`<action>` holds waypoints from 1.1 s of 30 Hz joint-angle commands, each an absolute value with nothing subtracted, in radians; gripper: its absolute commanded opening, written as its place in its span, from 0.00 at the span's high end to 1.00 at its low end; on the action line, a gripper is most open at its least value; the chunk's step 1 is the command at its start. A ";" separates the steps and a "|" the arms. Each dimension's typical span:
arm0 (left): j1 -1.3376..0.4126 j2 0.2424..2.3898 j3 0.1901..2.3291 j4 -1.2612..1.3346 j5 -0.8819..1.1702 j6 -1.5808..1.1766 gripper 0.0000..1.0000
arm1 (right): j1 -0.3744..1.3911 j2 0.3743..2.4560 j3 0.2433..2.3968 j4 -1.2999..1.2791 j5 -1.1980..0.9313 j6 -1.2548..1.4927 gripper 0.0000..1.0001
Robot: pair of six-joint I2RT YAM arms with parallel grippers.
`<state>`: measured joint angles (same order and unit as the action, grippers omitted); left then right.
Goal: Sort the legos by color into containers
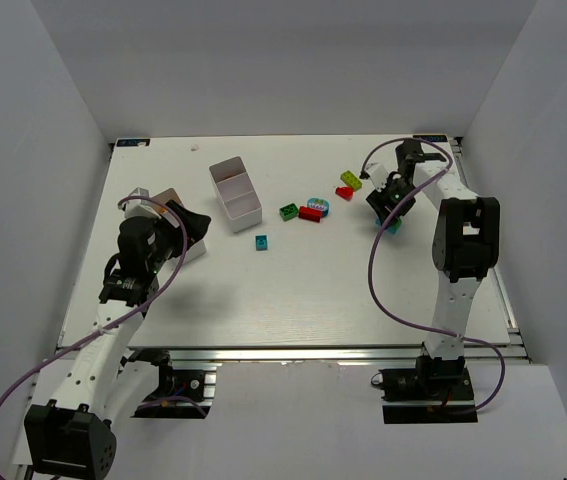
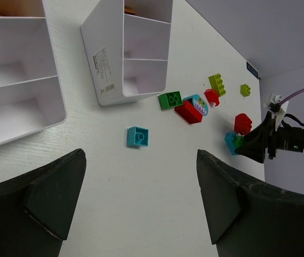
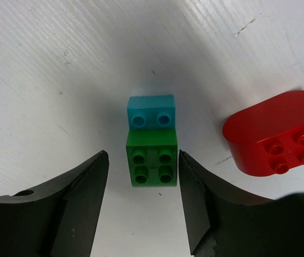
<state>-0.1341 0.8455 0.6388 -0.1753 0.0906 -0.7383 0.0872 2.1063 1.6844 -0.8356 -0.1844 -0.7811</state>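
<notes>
In the right wrist view a green lego [image 3: 152,158] sits on a teal lego between the fingers of my right gripper [image 3: 143,160], which is open. The right finger is almost at the brick's side and a gap shows on the left. The teal lego [image 3: 150,112] sticks out from under its far end, and a red rounded lego [image 3: 274,139] lies to the right. My left gripper [image 2: 141,198] is open above bare table, with a teal lego [image 2: 138,137] ahead of it. Two white containers [image 2: 133,51] [image 2: 12,80] stand beyond.
A loose cluster lies mid-table: a green brick [image 1: 289,211], a red brick [image 1: 310,213], the round multicoloured piece [image 1: 318,205], a small red brick [image 1: 344,192] and a lime brick [image 1: 350,180]. The left arm partly covers the left container [image 1: 153,200].
</notes>
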 commanded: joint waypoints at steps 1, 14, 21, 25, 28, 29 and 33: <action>-0.132 0.842 0.643 -0.160 0.103 -0.744 0.07 | 0.089 2.063 1.674 -0.825 -0.179 -0.804 0.40; -0.132 0.841 0.646 -0.156 0.110 -0.753 0.07 | 0.089 2.062 1.672 -0.808 -0.181 -0.816 0.49; -0.132 0.850 0.641 -0.127 0.144 -0.773 0.07 | 0.089 2.040 1.707 -0.842 -0.253 -0.821 0.87; -0.132 0.882 0.630 -0.056 0.234 -0.813 0.07 | 0.091 1.981 1.744 -0.897 -0.468 -0.813 0.96; -0.133 0.931 0.624 -0.008 0.334 -0.857 0.07 | 0.106 1.932 1.723 -0.933 -0.631 -0.815 1.00; -0.133 0.946 0.624 0.029 0.362 -0.870 0.07 | 0.124 1.916 1.706 -0.928 -0.664 -0.819 1.00; -0.143 1.017 0.638 0.084 0.477 -0.919 0.07 | 0.215 1.836 1.589 -0.867 -0.750 -0.836 1.00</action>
<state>-0.1345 0.9970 0.6296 0.0032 0.3447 -0.8673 0.1394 1.9045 1.6485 -0.8719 -0.5858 -0.8143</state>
